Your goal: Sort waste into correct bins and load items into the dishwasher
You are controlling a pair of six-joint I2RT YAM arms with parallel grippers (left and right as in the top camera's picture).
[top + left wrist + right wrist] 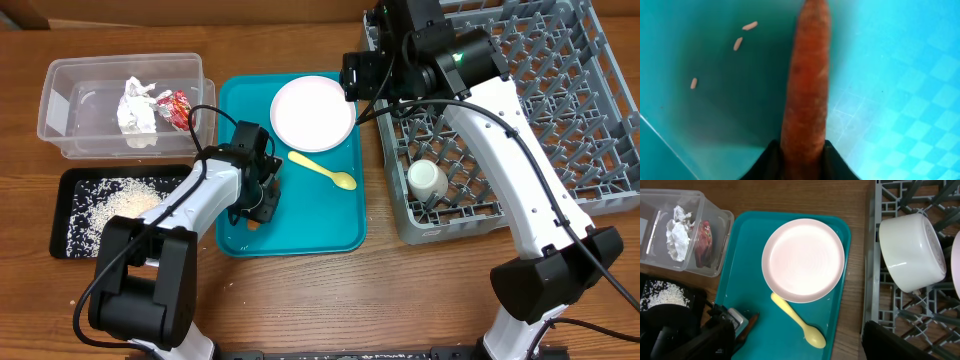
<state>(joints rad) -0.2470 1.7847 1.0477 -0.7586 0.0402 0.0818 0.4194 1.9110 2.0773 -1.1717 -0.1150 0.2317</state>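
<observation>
Where the left gripper (262, 208) stands: lower left part of the teal tray (300, 225), at centre-left of the overhead view, pressed low to the tray floor.
Left gripper state: its black fingers (765, 162) are clamped on either side of the thin orange-brown food stick (807, 75), touching it.
Food stick: it runs from between the fingers at the bottom of the left wrist view up to the top edge, lying over the teal floor.
Loose rice grains (737, 44): three on the teal floor, upper left of the left wrist view, apart from the stick.
Right gripper (352, 78): above the plate's upper right edge in the overhead view; jaws stand apart with nothing between them.
Round pale plate (312, 112): upper part of the teal tray.
Yellow plastic spoon (322, 170): just below the plate, on the tray, bowl end toward the lower right.
Clear plastic tub (60, 105): upper left of the overhead view, holding crumpled white paper (137, 108) and, just right of it, a red-and-silver wrapper (175, 105).
Black tray (62, 215): below the tub, carrying a spread of white rice (115, 205).
Grey dish rack (560, 120): right side of the overhead view.
White cup (427, 180): in the rack's lower left corner.
Pale bowl (912, 250): tilted on its side in the rack, upper right of the right wrist view.
</observation>
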